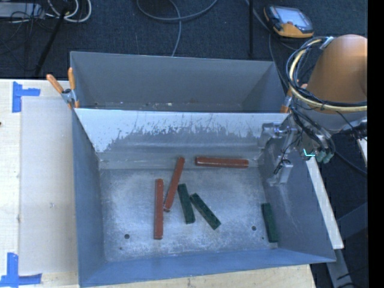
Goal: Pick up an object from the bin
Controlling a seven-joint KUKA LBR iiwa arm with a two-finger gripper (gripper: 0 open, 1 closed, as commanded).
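My gripper (281, 171) hangs at the bin's right side, above the sloping right wall, with nothing between its fingers. A brown stick (221, 162) lies flat just to its left near the back of the floor. A dark green stick (269, 222) lies below the gripper along the right wall. Further left, two brown sticks (174, 183) (158, 209) and two dark green sticks (205, 211) (185, 203) lie close together mid-floor.
The arm with its orange dome and cables comes in over the bin's right rim. The bin's walls slope steeply down to the floor on all sides.
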